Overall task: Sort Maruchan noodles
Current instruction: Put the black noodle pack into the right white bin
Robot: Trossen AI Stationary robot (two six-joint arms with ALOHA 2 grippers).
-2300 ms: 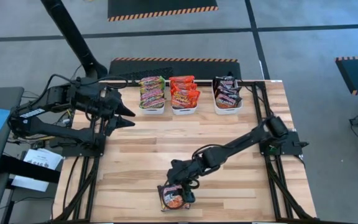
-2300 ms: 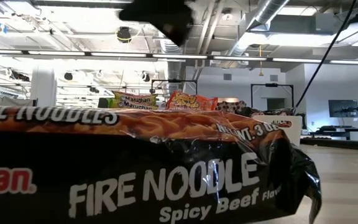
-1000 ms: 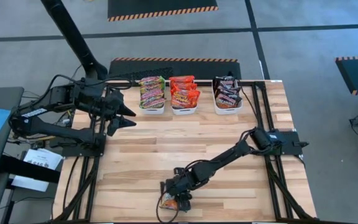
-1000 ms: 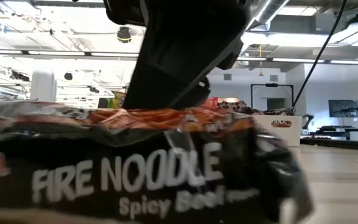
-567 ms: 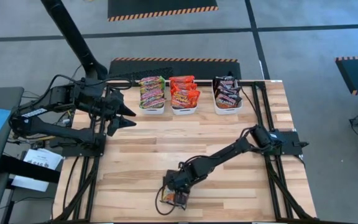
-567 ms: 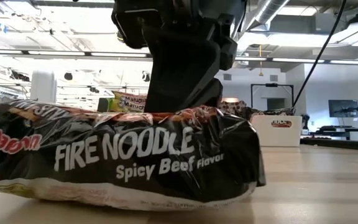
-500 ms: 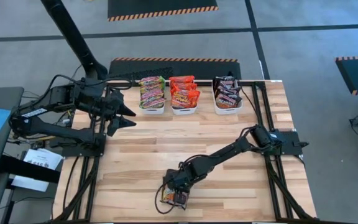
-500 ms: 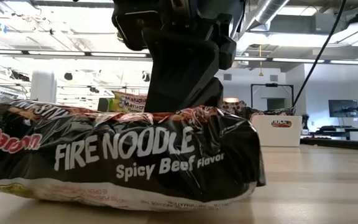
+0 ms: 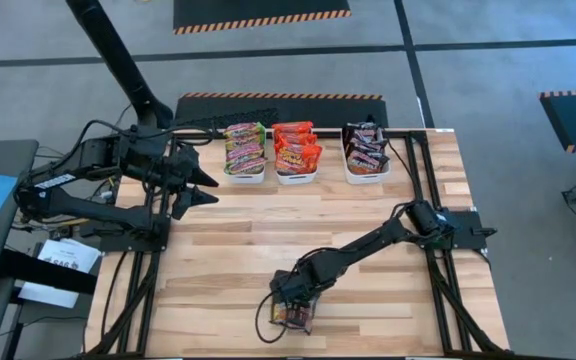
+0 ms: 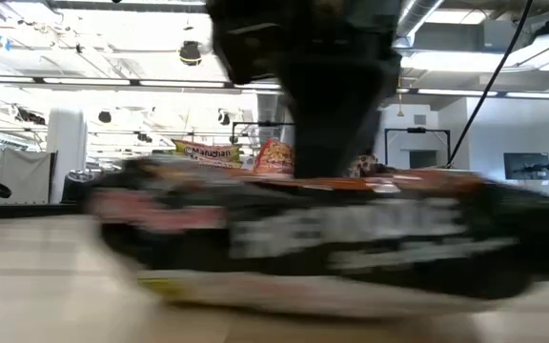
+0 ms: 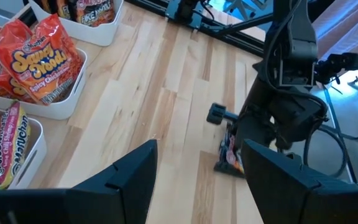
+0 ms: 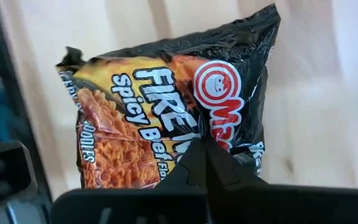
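A black and orange Maruchan noodles packet (image 12: 166, 93) is near the table's front edge, under my right gripper (image 9: 290, 302), which is shut on it. The low view shows that packet (image 10: 351, 238) blurred, with the gripper coming down on it from above. More packets stand sorted in three white bins at the far edge: green-yellow (image 9: 245, 148), red-orange (image 9: 296, 148) and black (image 9: 365, 148). My left gripper (image 9: 211, 188) hangs open at the far left, just left of the bins, with nothing between its fingers. My right gripper pinches the wrapper of the packet's printed upper face (image 12: 194, 134) between its two shut fingertips (image 12: 219, 171), about midway along the packet. The fingers come from above, pointing down. Whether the packet is clear of the table I cannot tell.
The bins' rims (image 9: 296, 180) line the far edge. Bare wood lies between the bins and the held packet. Black frame rails run along both table sides. Beyond the left edge are a side table and papers.
My right gripper has shut on the top of the black packet. It has then gone a little toward the table's right edge, taking the packet along. In the low view the packet has shifted right and shows blurred.
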